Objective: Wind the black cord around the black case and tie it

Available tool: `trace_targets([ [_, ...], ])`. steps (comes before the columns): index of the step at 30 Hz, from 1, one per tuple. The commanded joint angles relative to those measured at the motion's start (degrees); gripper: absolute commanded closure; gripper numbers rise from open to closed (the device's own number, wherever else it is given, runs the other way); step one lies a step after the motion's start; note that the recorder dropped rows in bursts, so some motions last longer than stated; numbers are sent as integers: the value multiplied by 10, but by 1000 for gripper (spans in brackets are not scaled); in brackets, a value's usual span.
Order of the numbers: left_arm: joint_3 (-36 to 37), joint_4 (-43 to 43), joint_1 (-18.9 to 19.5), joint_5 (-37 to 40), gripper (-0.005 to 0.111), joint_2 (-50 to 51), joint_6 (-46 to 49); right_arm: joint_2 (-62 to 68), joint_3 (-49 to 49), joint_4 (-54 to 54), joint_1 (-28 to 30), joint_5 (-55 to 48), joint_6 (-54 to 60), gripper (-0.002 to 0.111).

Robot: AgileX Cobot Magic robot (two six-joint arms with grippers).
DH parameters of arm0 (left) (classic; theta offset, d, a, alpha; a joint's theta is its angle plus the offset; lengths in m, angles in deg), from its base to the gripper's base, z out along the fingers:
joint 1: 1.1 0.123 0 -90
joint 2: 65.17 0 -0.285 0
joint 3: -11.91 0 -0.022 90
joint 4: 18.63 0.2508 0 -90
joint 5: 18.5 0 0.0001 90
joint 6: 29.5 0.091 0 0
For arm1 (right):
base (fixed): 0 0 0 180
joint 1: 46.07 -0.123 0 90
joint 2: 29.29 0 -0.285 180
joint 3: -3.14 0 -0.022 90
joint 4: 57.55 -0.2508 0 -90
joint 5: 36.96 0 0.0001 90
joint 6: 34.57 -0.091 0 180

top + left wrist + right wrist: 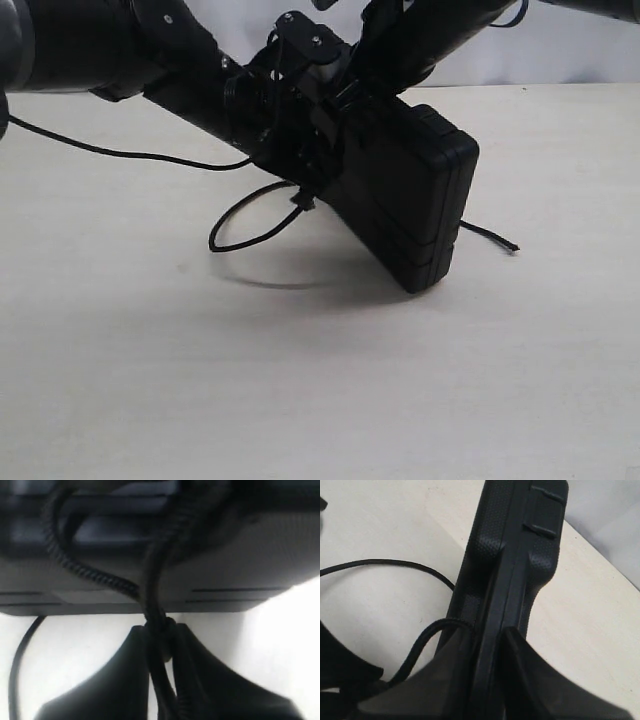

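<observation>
The left black tubular arm (110,55) slants down to the upper corner of the flat black plastic case (410,200). The left gripper (160,632), black and two-fingered, is pinched tight on the thin black braided cord (152,580) just beside the case's edge. The right black arm (430,30) reaches the same corner, and the right gripper (487,640) clamps the case's rim between both fingers.

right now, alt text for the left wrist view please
Close-up: the left fingers pinch the black cord right at the edge of the black case, over a pale table. The cord runs on across the case.
</observation>
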Motion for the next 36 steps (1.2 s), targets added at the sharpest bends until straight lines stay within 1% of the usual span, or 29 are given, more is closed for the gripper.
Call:
trace_targets([
  [1,-4,88,-8,-11,107,-5,-28,53,-36,-37,2,-182,-10,104],
  [2,-4,185,-8,-9,107,-5,-93,53,-36,-37,2,-182,-10,104],
  [3,-4,245,-8,-5,107,-5,-142,53,-36,-37,2,-182,-10,104],
  [4,-4,336,-8,-3,107,-5,-234,53,-36,-37,2,-182,-10,104],
  [5,-4,359,-8,-3,107,-5,-255,53,-36,-37,2,-182,-10,104],
  [7,-4,361,-9,-14,107,-5,-257,53,-36,-37,2,-182,-10,104],
  [11,-4,359,-11,-48,107,-5,-327,53,-36,-37,2,-181,-9,104],
  [13,-4,346,-16,-59,107,-5,-343,53,-36,-37,2,-181,-9,104],
  [16,-4,329,-34,-51,107,-5,-326,53,-36,-37,2,-181,-9,104],
  [19,-4,333,-54,-15,107,-5,-286,53,-36,-37,2,-180,-9,104],
  [21,-4,358,-63,14,107,-5,-277,53,-36,-37,2,-180,-9,104],
  [23,-4,385,-64,30,107,-5,-285,53,-36,-37,2,-180,-9,104],
  [25,-4,421,-64,29,107,-5,-322,53,-36,-37,2,-182,-9,104],
  [27,-4,477,-63,17,107,-5,-374,53,-36,-42,2,-182,-9,104],
  [29,-4,524,-63,14,107,-5,-405,53,-36,-42,2,-182,-9,104],
  [33,-4,598,-63,35,107,-5,-419,53,-36,-42,2,-182,-9,104],
  [36,-4,630,-62,32,107,-5,-459,53,-36,-42,2,-182,-10,104],
])
